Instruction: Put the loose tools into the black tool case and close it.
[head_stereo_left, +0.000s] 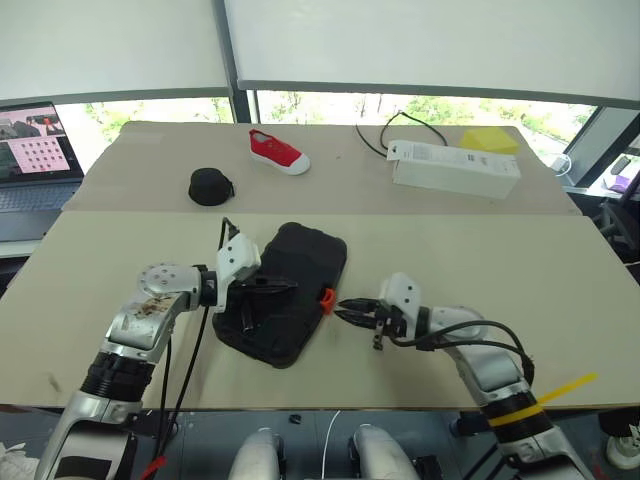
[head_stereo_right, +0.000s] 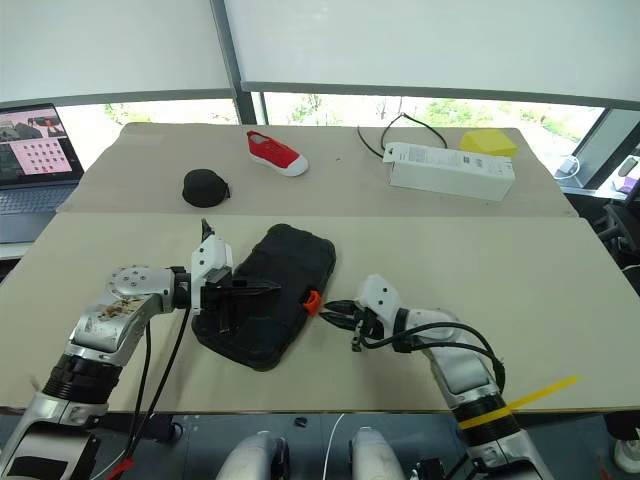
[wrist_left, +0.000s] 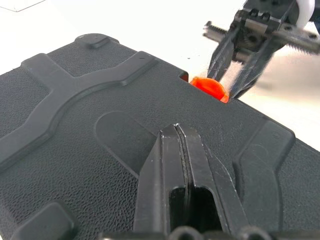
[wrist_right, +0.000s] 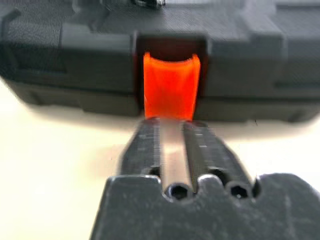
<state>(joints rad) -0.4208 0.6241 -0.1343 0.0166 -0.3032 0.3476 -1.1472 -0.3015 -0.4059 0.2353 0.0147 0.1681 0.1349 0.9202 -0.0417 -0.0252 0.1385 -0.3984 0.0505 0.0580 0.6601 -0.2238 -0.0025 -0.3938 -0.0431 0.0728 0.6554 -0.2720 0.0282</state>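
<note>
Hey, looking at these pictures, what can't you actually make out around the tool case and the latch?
- Inside the black tool case: the shut lid hides it in every view, so the tools can't be confirmed.
- Orange latch: blurred in the right wrist view; whether it is snapped home is unclear.
- Right gripper: contact with the latch can't be settled.
- Left gripper: over the lid; pressing or hovering, can't tell.

Head stereo overhead; wrists near case (head_stereo_left: 290, 290)
</note>
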